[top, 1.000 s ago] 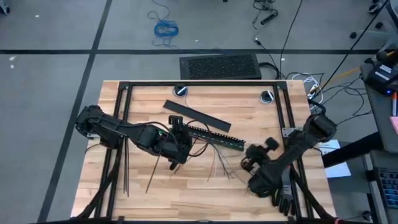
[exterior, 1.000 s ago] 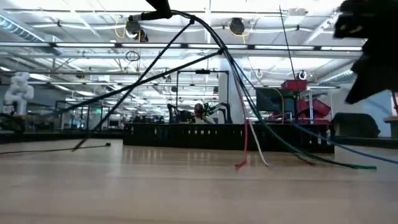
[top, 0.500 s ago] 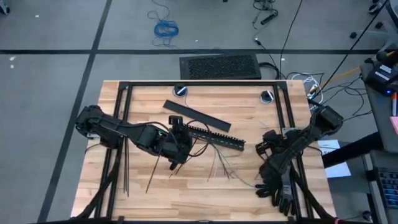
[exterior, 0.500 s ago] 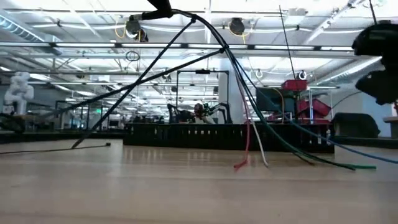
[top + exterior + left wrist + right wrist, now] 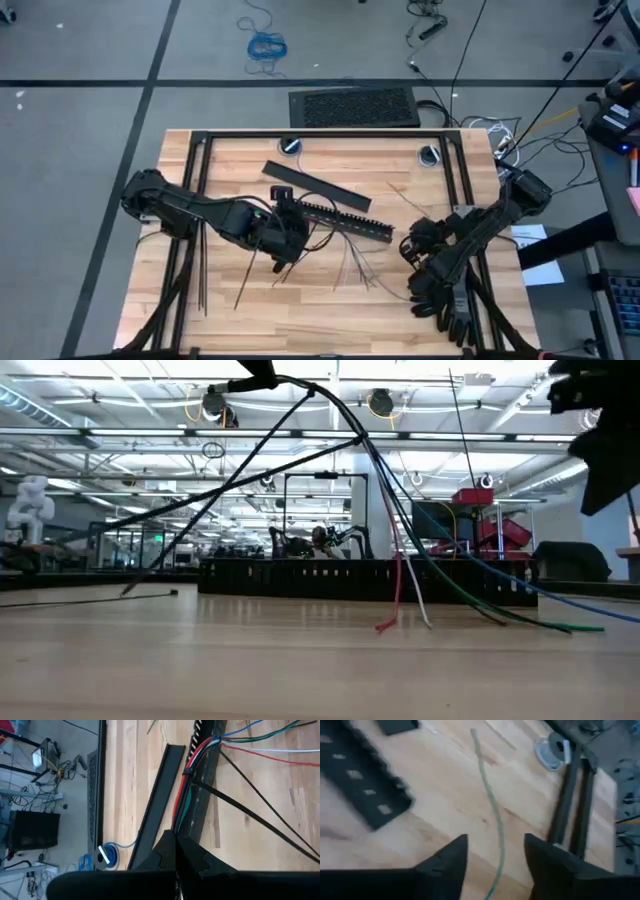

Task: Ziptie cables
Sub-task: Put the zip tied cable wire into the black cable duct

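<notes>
Looking down on the pale wooden table (image 5: 240,170), you see the left gripper (image 5: 283,250) unmoved over the last second, parked at the near end of the long black slotted plastic bar (image 5: 350,220). Its wrist camera shows its fingers (image 5: 170,851) pressed together, and they appear to clamp the cables (image 5: 183,795), a loose bundle of thin red, green, blue and white wires lying along that bar. A thin black plastic ziptie (image 5: 250,812) is looped round the bundle, its long tail trailing free across the wood. The splayed cable ends (image 5: 355,262) rest on the table between the two arms.

What has changed is the right gripper (image 5: 412,240). A second ago it sat low beside the splayed ends; it then pulled away toward the table's right edge and has now drifted partly back. Its fingers (image 5: 447,855) stand apart, gripping nothing. A single stray green wire (image 5: 492,815) lies on the wood under them.

You should judge the ziptie not yet tightened: its tail is slack, so the right gripper probably still has to take it
</notes>
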You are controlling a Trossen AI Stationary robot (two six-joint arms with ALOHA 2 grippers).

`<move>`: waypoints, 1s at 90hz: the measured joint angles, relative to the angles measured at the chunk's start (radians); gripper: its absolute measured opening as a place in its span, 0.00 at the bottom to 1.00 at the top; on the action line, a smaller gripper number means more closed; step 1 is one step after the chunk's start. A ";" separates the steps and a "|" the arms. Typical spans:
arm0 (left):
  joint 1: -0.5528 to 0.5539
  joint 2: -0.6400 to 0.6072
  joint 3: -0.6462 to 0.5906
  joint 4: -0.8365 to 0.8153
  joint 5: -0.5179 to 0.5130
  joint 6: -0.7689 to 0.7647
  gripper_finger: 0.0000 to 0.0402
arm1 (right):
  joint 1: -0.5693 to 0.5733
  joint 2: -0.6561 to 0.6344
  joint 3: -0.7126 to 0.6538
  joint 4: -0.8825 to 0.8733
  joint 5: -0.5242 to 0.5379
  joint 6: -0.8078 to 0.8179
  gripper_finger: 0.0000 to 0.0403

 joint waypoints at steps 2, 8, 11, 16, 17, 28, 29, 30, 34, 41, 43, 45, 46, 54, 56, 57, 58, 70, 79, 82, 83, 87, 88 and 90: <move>0.000 0.000 0.000 0.000 0.000 0.000 0.00 | 0.000 0.000 0.005 0.048 0.023 -0.022 0.54; 0.000 0.000 0.000 0.006 -0.001 0.001 0.00 | 0.000 0.002 0.014 0.230 0.139 -0.125 0.57; 0.000 0.000 0.000 0.015 -0.007 0.007 0.00 | -0.003 0.002 0.015 0.326 0.211 -0.195 0.58; -0.001 0.000 0.000 0.058 -0.013 0.044 0.00 | -0.007 0.007 0.015 0.494 0.346 -0.325 0.59; -0.001 0.000 0.000 0.069 -0.013 0.052 0.00 | -0.008 0.009 0.015 0.527 0.372 -0.351 0.59; -0.008 0.000 0.000 0.163 0.013 0.120 0.00 | -0.015 0.012 0.016 0.817 0.554 -0.664 0.59; -0.009 0.000 0.000 0.170 0.017 0.125 0.00 | -0.017 0.012 0.016 0.835 0.559 -0.688 0.59; -0.010 0.000 0.000 0.175 0.021 0.130 0.00 | -0.018 0.012 0.016 0.853 0.561 -0.712 0.59; -0.012 0.000 0.000 0.189 0.030 0.142 0.00 | -0.022 0.012 0.016 0.905 0.559 -0.789 0.59; -0.012 0.000 0.000 0.212 0.032 0.167 0.00 | -0.039 0.012 0.016 0.956 0.502 -0.858 0.59; -0.012 0.000 0.001 0.213 0.031 0.168 0.00 | -0.044 0.015 0.016 0.963 0.482 -0.862 0.59; -0.012 0.000 0.003 0.211 0.030 0.168 0.00 | -0.050 0.021 0.016 0.971 0.463 -0.864 0.59; -0.012 0.000 0.004 0.210 0.030 0.168 0.00 | -0.052 0.024 0.016 0.975 0.456 -0.864 0.59; -0.011 0.001 0.026 0.216 0.019 0.189 0.00 | -0.061 0.061 0.015 0.987 0.434 -0.871 0.59; -0.011 0.001 0.031 0.224 0.014 0.197 0.00 | -0.064 0.072 0.015 0.996 0.435 -0.871 0.59; -0.011 0.001 0.034 0.228 0.012 0.202 0.00 | -0.065 0.076 0.015 0.999 0.436 -0.871 0.59; -0.011 0.001 0.037 0.233 0.010 0.208 0.00 | -0.067 0.081 0.015 1.002 0.437 -0.871 0.59; 0.003 0.001 0.071 0.264 0.006 0.249 0.00 | -0.089 0.139 0.015 1.032 0.436 -0.888 0.59; 0.013 0.001 0.088 0.261 0.006 0.264 0.00 | -0.108 0.170 0.015 1.076 0.434 -0.939 0.59; 0.015 0.001 0.092 0.256 0.006 0.264 0.00 | -0.114 0.178 0.015 1.094 0.432 -0.954 0.59; 0.016 0.001 0.094 0.254 0.006 0.264 0.00 | -0.115 0.180 0.015 1.102 0.430 -0.961 0.59; 0.016 0.001 0.099 0.250 0.008 0.264 0.00 | -0.121 0.188 0.015 1.129 0.426 -0.986 0.59; 0.016 0.001 0.101 0.249 0.009 0.264 0.00 | -0.122 0.189 0.015 1.136 0.426 -0.992 0.59; 0.015 0.001 0.105 0.250 0.013 0.264 0.00 | -0.125 0.190 0.015 1.148 0.426 -1.004 0.59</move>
